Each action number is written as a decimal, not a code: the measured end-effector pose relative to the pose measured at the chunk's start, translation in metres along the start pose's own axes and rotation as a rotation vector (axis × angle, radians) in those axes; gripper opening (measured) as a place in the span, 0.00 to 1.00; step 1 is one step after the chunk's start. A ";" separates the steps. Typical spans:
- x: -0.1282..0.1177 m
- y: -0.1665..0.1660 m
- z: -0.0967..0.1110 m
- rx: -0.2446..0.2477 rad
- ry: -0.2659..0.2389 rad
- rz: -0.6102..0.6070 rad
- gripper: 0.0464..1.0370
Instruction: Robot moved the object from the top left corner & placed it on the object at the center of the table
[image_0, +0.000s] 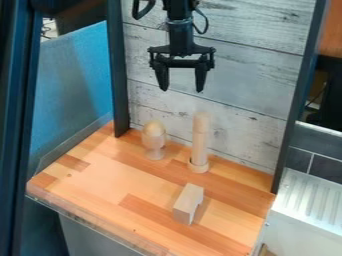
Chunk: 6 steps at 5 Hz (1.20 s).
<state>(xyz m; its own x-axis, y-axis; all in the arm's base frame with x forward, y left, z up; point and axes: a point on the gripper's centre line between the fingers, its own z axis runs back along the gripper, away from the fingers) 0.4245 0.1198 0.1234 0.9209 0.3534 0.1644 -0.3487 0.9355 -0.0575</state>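
Hanging claw (182, 91): black, up at 12 o'clock in the view, high over the table. Its two fingers were wide apart and pointed down.
Egg shape (154, 127): near the table's 12 o'clock edge, sitting up in the top of the wooden cup.
Wooden cup (154, 141): standing up on a little round foot, at 10 o'clock from the tall stick.
Tall stick (200, 132): at 1 o'clock on the table, round and straight up, with a ring (198, 166) around its bottom.
Block (187, 201): near the table's middle, toward 4 o'clock, with a bite cut in its 3 o'clock side. It was well apart from the stick.
Table (97, 182): made of light and dark brown wood bits.
Wall (240, 75): gray-white boards, behind the claw.
Blue panel (80, 75): at 10 o'clock in the view.
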 end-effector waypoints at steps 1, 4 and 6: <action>-0.004 0.015 -0.018 0.058 -0.007 0.002 0.96; 0.000 0.043 -0.036 0.099 -0.073 0.010 0.96; 0.005 0.048 -0.064 0.097 0.004 0.032 0.96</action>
<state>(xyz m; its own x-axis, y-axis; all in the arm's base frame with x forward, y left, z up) 0.4236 0.1670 0.0584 0.9098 0.3828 0.1605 -0.3925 0.9192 0.0328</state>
